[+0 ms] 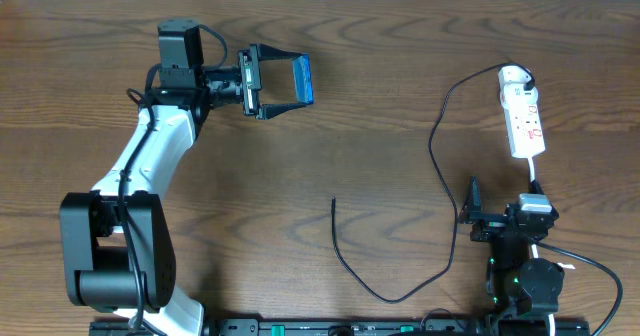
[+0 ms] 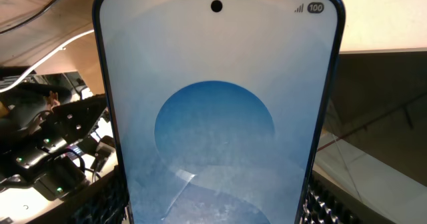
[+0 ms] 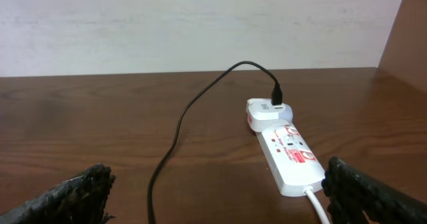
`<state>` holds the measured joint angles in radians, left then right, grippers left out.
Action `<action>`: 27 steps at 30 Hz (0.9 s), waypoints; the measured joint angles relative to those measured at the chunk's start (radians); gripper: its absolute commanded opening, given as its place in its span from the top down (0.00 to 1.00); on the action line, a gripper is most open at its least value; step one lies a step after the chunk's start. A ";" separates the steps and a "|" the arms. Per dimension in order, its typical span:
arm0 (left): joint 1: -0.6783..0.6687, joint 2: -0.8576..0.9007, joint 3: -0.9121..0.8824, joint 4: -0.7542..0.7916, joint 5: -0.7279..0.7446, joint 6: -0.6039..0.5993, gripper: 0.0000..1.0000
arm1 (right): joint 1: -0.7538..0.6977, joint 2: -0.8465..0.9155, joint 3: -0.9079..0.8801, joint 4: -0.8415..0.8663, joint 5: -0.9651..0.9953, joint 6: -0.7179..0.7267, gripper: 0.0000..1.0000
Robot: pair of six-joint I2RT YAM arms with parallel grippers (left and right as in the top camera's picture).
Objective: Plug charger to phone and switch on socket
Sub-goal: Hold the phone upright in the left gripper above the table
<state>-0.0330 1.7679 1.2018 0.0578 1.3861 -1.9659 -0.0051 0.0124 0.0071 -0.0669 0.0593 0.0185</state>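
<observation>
Our left tool (image 1: 296,81) is clamped on the phone (image 1: 304,79), its jaws spread across the phone's width, at the far left above the table (image 1: 380,36). Our right tool (image 3: 217,183) stands wide apart and holds nothing, near right, facing the socket (image 1: 524,116). The charger (image 1: 433,148) runs from a white adapter (image 1: 512,74) at the socket's far end and loops to its free plug tip (image 1: 334,202), which lies mid-table. Overhead we see the phone only edge-on. The left wrist view shows its lit screen with a blue round pattern, and the right wrist view shows the socket's red marks.
</observation>
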 measured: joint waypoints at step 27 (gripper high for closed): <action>0.000 0.000 0.000 0.000 0.000 0.010 0.93 | 0.000 0.000 0.000 0.000 0.000 0.000 0.01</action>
<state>-0.0330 1.7679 1.2018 0.0574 1.3861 -1.9556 -0.0051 0.0124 0.0071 -0.0669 0.0597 0.0185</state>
